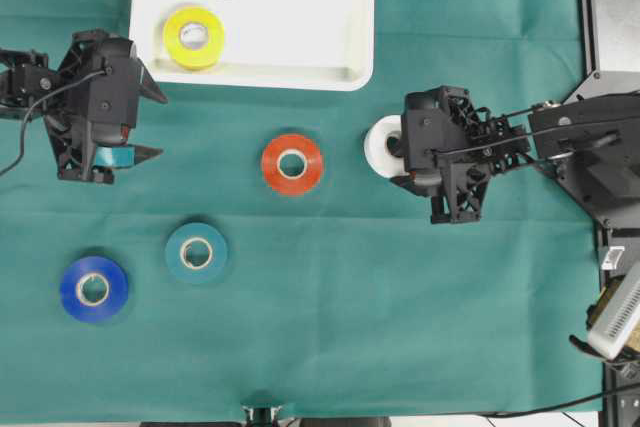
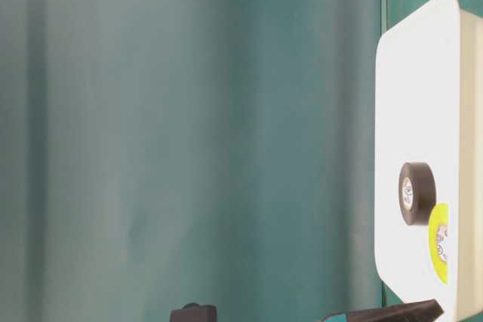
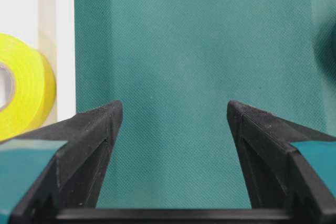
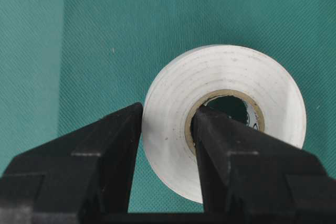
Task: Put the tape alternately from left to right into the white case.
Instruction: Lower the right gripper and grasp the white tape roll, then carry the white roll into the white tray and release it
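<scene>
right end effector [image 4: 167,124] pinching the white tape [image 4: 231,98] through its core; left end effector [image 3: 173,116] spread over the cloth

Green cloth [image 1: 400,297], creased, evenly lit

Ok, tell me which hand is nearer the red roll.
Right, narrowly. The left hand sits open to the left of the red roll; the right hand, on its right, grips the white roll.
</scene>
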`<state>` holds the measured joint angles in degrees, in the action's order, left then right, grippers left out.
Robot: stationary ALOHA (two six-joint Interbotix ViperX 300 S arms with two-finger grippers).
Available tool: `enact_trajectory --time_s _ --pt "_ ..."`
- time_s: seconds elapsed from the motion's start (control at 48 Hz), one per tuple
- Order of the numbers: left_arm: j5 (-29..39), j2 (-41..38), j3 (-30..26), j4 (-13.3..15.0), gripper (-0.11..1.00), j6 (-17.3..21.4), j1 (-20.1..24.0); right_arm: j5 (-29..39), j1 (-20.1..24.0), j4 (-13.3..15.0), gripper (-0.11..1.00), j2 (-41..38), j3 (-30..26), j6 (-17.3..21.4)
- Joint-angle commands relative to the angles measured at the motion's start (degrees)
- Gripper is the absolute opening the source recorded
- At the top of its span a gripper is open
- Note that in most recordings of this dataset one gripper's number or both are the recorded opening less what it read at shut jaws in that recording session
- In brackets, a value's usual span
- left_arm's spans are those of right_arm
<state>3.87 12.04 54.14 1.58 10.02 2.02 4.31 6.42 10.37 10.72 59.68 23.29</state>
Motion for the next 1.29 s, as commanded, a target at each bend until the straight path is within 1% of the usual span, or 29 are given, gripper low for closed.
enact_trajectory --time_s 0.0,0.167,0.271,0.5,0.729,0.937,1.062,1.166,1.27 --pt "-0.4 0.6 -0.4 0.2 0.80 -0.1 -0.2 0.3 0.2 0.1 0.04 3.4 -1.8 -0.2" --pt "-0.4 0.6 -0.4 0.2 0.80 -0.1 -0.2 1.6 0.1 0.2 0.04 7.4 -3.6 -0.6" --pt "-0.4 0.6 -0.4 0.1 0.80 -0.1 -0.1 2.5 -0.3 0.9 0.04 8.5 -4.7 -0.9" --pt "-0.4 0.6 -0.4 0.2 0.80 0.0 -0.2 3.6 -3.7 6.2 0.04 7.7 -6.1 -0.6" --pt "-0.4 0.5 -0.5 0.1 0.80 0.0 -0.2 3.3 -8.3 9.5 0.04 4.3 -9.4 -0.6" --pt "-0.5 0.4 -0.4 0.2 0.80 0.0 -0.1 3.4 -12.4 12.4 0.04 -0.8 -14.2 -0.7" --pt "-0.5 0.5 -0.4 0.2 0.80 0.0 -0.1 3.5 -14.8 14.7 0.04 -3.3 -16.4 -0.7" --pt "-0.4 0.5 -0.4 0.2 0.80 0.0 -0.2 3.5 -17.2 17.3 0.04 -5.0 -17.7 -0.7" --pt "-0.4 0.5 -0.4 0.1 0.80 0.0 -0.1 3.3 -19.4 18.8 0.04 -6.1 -18.6 -0.7"
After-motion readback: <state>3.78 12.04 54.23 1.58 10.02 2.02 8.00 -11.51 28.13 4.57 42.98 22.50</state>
